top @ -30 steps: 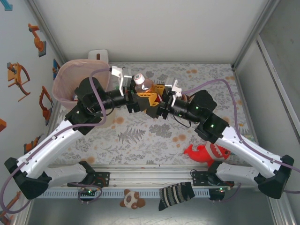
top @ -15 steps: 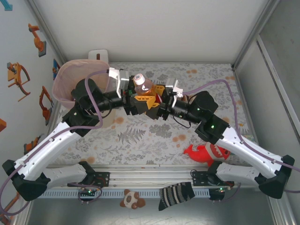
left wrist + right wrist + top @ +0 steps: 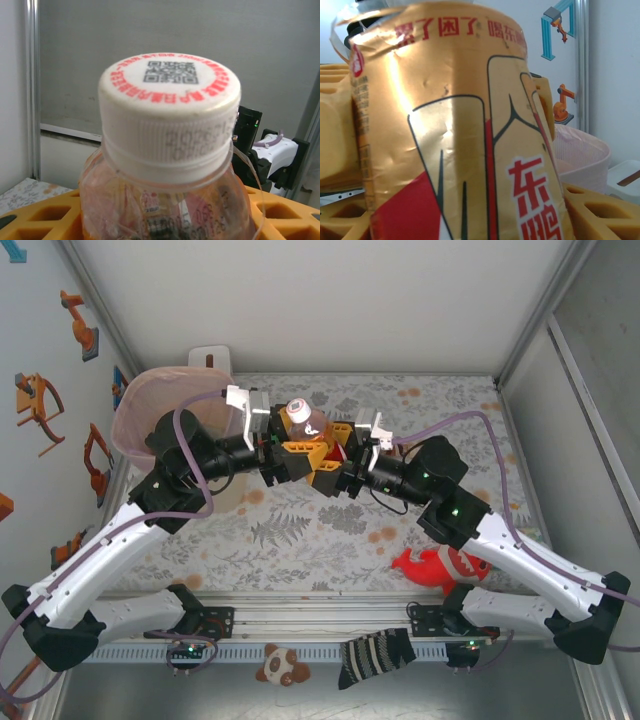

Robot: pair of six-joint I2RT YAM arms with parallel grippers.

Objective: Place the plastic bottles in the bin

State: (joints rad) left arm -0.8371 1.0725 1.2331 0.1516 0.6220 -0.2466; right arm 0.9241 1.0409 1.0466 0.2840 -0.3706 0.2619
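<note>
Above the middle of the table: the bottle is up in the air between my two arms, near the bin on the left.
Bottle: small and, I think, light. The thin plastic will dent if I squeeze hard, and the shiny gold label is slippery.
Best hold: round the body, or just under the white cap.
Right gripper: about half open, orange fingers hugging the label. I hold the bottle.
Left gripper: a finger on each side below the cap. Squeezing or not, I cannot tell.
Arms: both bent inward, meeting at the bottle.
</note>
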